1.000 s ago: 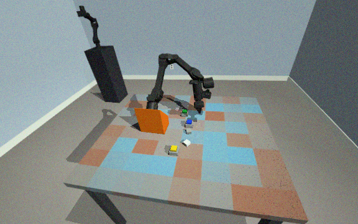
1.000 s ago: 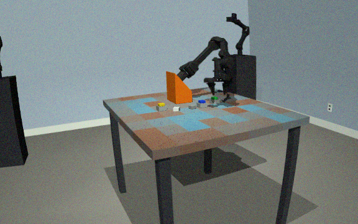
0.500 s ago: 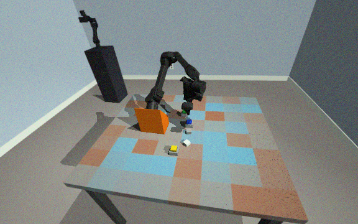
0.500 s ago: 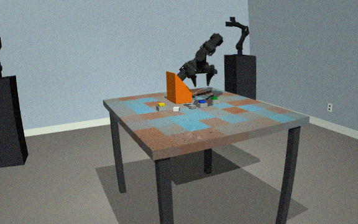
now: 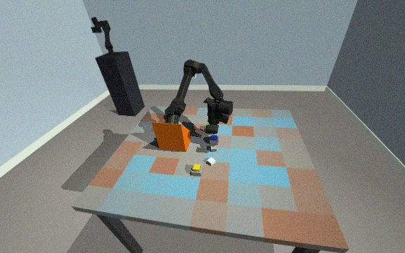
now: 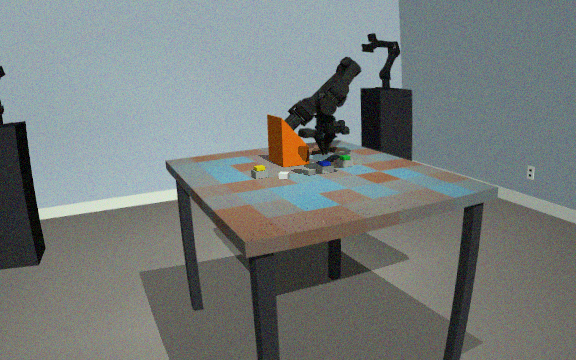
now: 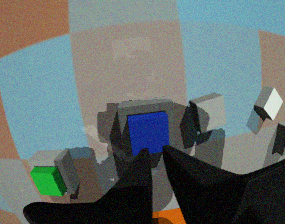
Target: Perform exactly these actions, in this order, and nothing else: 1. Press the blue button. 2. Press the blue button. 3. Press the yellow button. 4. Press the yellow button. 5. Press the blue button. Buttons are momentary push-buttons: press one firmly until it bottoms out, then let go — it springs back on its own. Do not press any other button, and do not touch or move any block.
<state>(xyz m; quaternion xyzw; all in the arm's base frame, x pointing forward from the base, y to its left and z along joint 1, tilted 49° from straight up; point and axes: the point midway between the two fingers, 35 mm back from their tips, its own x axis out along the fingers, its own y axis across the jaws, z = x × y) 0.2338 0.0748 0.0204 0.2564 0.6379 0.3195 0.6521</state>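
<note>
The blue button (image 5: 214, 138) (image 6: 324, 163) (image 7: 148, 132) is a blue cap on a grey base, and the cap stands raised. My gripper (image 6: 324, 152) (image 7: 155, 152) is shut and empty, pointing down. Its tips hang a little above the blue button's level, and in the wrist view they overlap the near edge of the cap. In the top view the fingertips are hard to make out behind the button. The yellow button (image 5: 196, 167) (image 6: 259, 168) stands nearer the front in the top view, with its cap raised.
A green button (image 6: 345, 158) (image 7: 47, 181) stands on the other side of the blue one. A small grey block (image 6: 309, 171) (image 7: 211, 110) lies close beside the blue button. A white block (image 5: 210, 161) (image 6: 283, 175) (image 7: 271, 103) lies farther along. An orange wedge (image 5: 171, 137) (image 6: 288, 147) stands by the arm's base.
</note>
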